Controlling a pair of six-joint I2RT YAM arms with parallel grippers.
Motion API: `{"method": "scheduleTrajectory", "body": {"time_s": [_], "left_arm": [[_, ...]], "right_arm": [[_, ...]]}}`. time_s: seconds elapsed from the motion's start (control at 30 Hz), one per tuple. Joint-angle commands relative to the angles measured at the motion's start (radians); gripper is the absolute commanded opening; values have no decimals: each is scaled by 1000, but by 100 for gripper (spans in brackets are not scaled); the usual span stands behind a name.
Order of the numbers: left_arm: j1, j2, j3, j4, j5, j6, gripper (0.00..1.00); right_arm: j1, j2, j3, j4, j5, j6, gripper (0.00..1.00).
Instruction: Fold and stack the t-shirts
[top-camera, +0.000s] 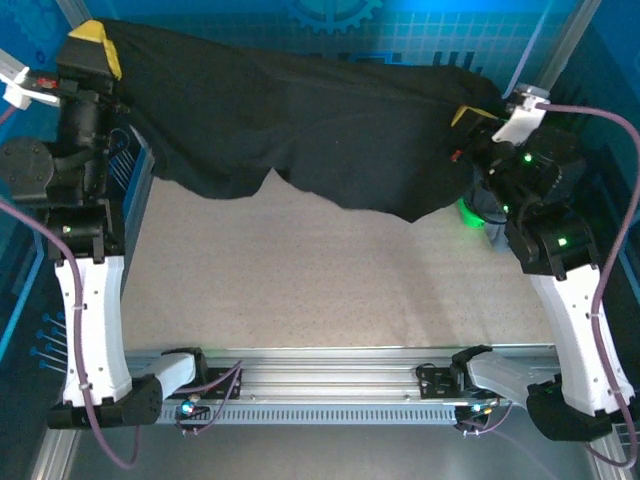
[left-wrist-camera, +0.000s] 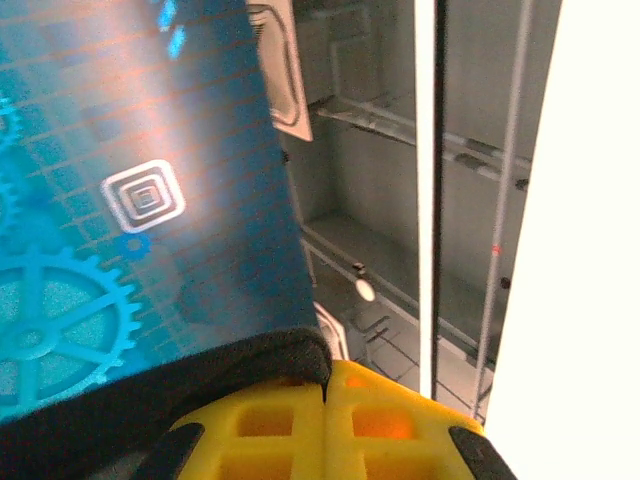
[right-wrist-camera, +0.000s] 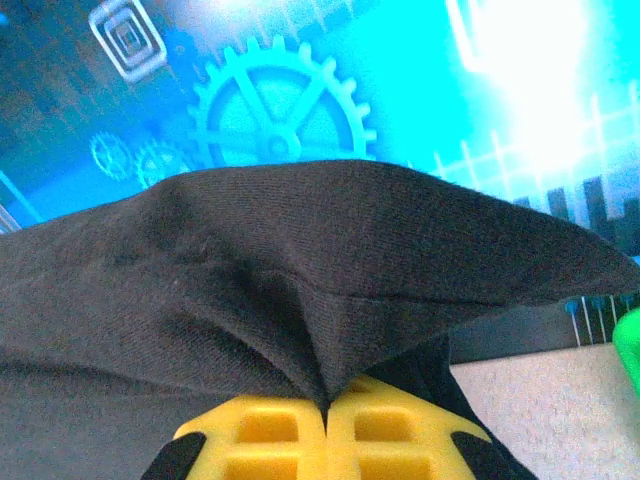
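The black t-shirt hangs stretched above the table, its 2 upper corners pinched by the closed left gripper and right gripper.

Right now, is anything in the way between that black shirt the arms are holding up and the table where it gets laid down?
The table below the black t-shirt looks bare. The left end effector and right end effector pinch it directly. A green object sits near its right corner and might get in the way.
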Motion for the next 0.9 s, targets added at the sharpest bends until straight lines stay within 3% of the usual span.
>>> {"method": "scheduleTrajectory", "body": {"time_s": [0.0, 0.23, 0.43, 0.47, 0.5, 0.53, 0.6, 0.63, 0.7, 0.87], "left_arm": [[13, 52, 42, 52, -108, 19, 0], [-37, 263, 45, 22, -10, 23, 0], [-47, 542, 27, -34, 52, 109, 0], [-46, 590, 37, -52, 61, 135, 0], [-45, 645, 61, -84, 79, 168, 0], [-44, 699, 95, -141, 97, 205, 4], [-44, 777, 156, -270, 121, 276, 41], [-44, 799, 178, -347, 124, 312, 54], [-44, 798, 168, -440, 126, 365, 64], [-44, 637, -88, -577, 107, 475, 64]], "right_arm": [[-81, 30, 4, 37, 95, -12, 0], [-195, 283, 117, 33, -38, 58, 0], [-238, 695, 341, -35, -159, 65, 0], [-241, 774, 406, -73, -189, 63, 8], [-244, 870, 505, -146, -223, 66, 24], [-245, 962, 616, -234, -245, 72, 41], [-238, 1099, 794, -398, -247, 68, 55], [-229, 1144, 854, -458, -229, 59, 59], [-212, 1151, 858, -505, -204, 45, 62], [-183, 914, 454, -392, -160, 98, 64]]}}
